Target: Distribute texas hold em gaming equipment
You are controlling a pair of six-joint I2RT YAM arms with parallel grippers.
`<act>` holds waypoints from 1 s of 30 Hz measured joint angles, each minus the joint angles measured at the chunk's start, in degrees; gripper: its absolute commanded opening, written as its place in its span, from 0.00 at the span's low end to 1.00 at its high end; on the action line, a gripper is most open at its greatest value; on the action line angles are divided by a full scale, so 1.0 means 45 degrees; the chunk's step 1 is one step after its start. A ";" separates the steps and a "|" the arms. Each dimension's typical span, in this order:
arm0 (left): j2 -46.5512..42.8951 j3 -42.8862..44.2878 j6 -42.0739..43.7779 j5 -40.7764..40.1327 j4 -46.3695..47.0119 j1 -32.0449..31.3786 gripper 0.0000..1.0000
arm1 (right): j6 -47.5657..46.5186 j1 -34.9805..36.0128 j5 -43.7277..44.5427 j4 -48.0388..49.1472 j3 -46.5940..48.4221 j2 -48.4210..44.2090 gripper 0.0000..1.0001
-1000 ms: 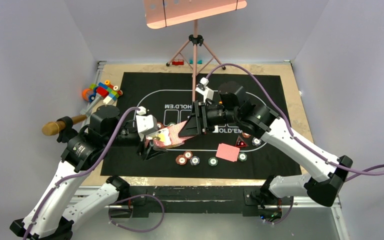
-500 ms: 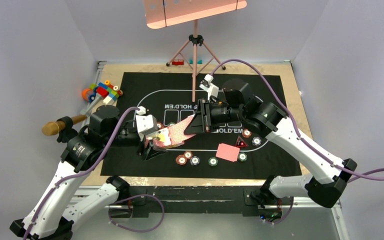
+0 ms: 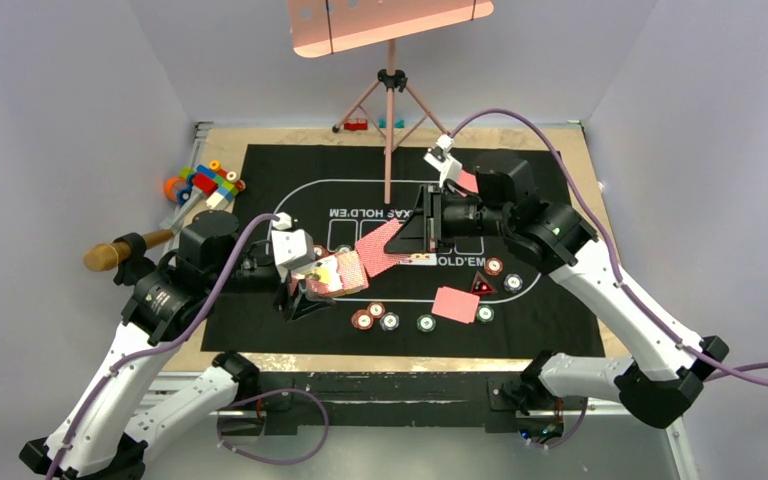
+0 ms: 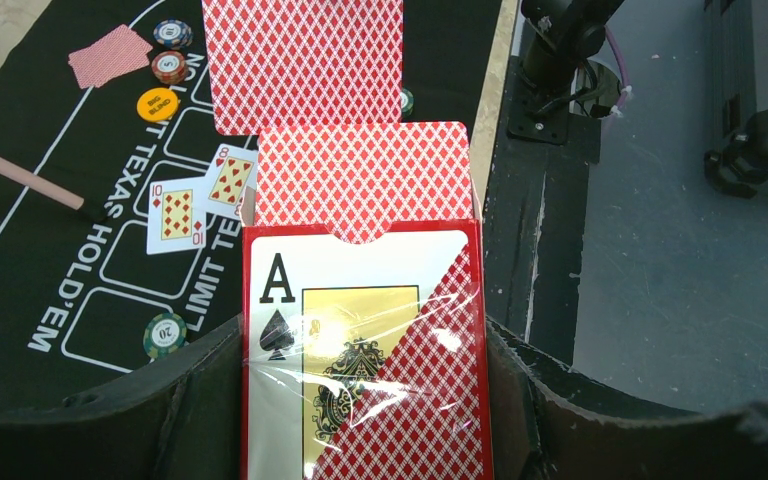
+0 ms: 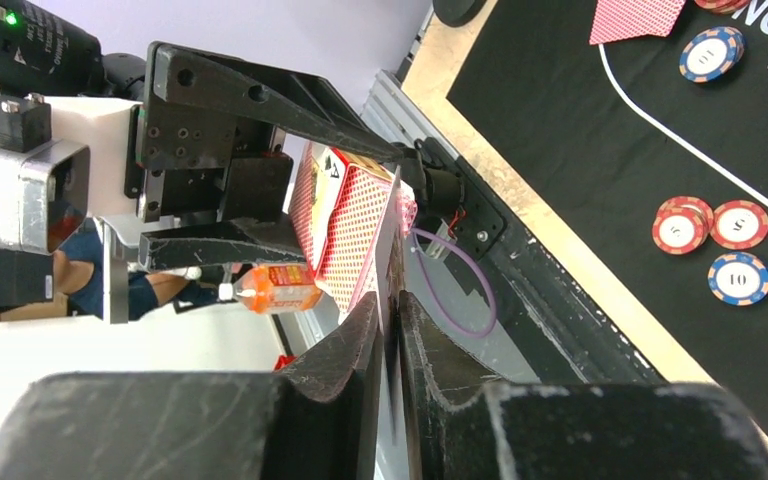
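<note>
My left gripper [image 3: 310, 288] is shut on an open playing-card box [image 3: 328, 274] with an ace of spades on its front [image 4: 360, 350], and holds it above the black mat. My right gripper [image 3: 407, 238] is shut on the edge of one red-backed card [image 3: 378, 246], which hangs almost clear of the box's mouth [image 4: 300, 60]. In the right wrist view the fingers [image 5: 365, 340] pinch this card edge-on. Striped chips [image 3: 376, 315] lie in front. A face-down card [image 3: 455, 304] and the dark triangle [image 3: 481, 287] lie to the right.
Two face-up diamond cards [image 4: 175, 215] and an orange button [image 4: 158, 103] lie on the mat [image 3: 280, 170]. More chips [image 3: 503, 275] lie by the right arm. Toy blocks [image 3: 205, 185] and a wooden handle [image 3: 120, 252] are at the left. A pink tripod [image 3: 390, 110] stands at the back.
My right gripper has moved right and back with the card, drawing it further out of the box. The left gripper and box have stayed put.
</note>
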 measured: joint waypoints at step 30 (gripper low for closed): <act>-0.0306 -0.0005 0.0005 0.0005 -0.0005 0.0000 0.00 | -0.2555 -0.1904 0.3968 -0.0602 0.0393 0.3487 0.00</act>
